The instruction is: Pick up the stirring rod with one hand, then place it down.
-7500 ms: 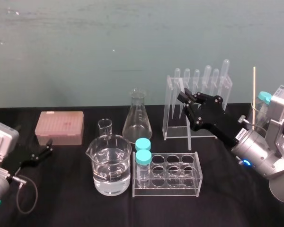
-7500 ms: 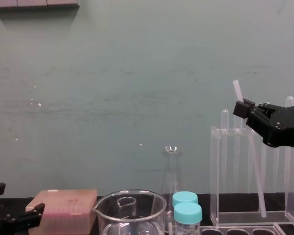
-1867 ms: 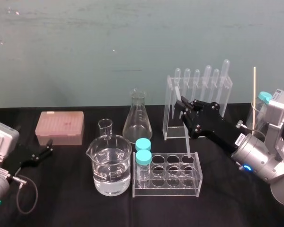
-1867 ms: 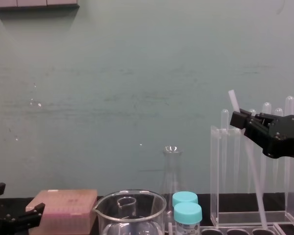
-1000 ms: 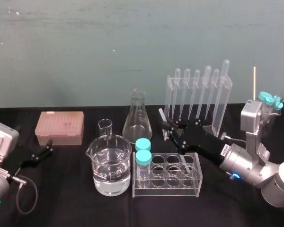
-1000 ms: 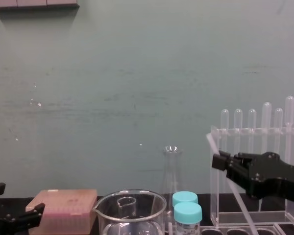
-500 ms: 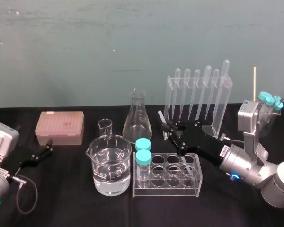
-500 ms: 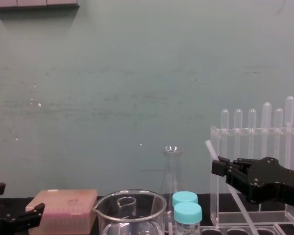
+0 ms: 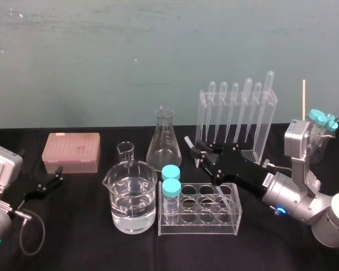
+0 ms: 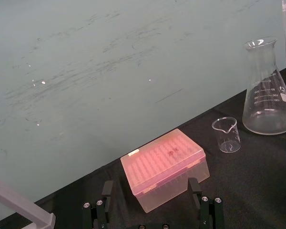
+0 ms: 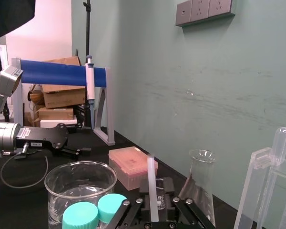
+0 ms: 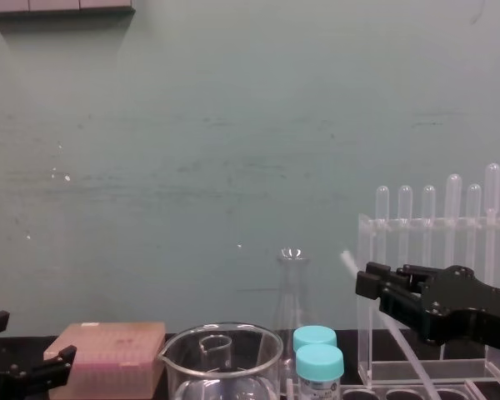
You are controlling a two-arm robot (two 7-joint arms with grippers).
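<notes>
Right gripper: black two-fingered right gripper (image 9: 203, 155) is hovering low over the desk, just behind the clear acrylic tube rack with round holes (image 9: 206, 210), and is opening and letting go of the long, thin, translucent whitish stirring rod (image 11: 151, 186) partway along its length.
Surface: black cloth-covered desk (image 9: 73, 243) is carrying the glassware and is running back to a plain teal wall (image 9: 101, 56).
Rod axis: the rod is tilting steeply, its upper end pointing up and toward the robot's left, its lower end slanting down to the right over the tube rack. Whether that end is touching the rack cannot be told.
Neighbours: clear conical glass flask (image 9: 164, 144) is standing just left of the rod's upper end, and the tall clear acrylic stand of bulb-topped pipettes (image 9: 237, 116) is standing just behind the gripper. Two teal-capped vials (image 9: 170, 180) are sitting in the tube rack's left end, beside a large glass beaker of water (image 9: 131, 200).
Open room: bare black cloth is showing along the near edge and to the right of the tube rack.
Left gripper: black left gripper (image 9: 57, 175) is resting at the far left, near a pink lidded tip box (image 9: 72, 151), its fingers spread apart.
</notes>
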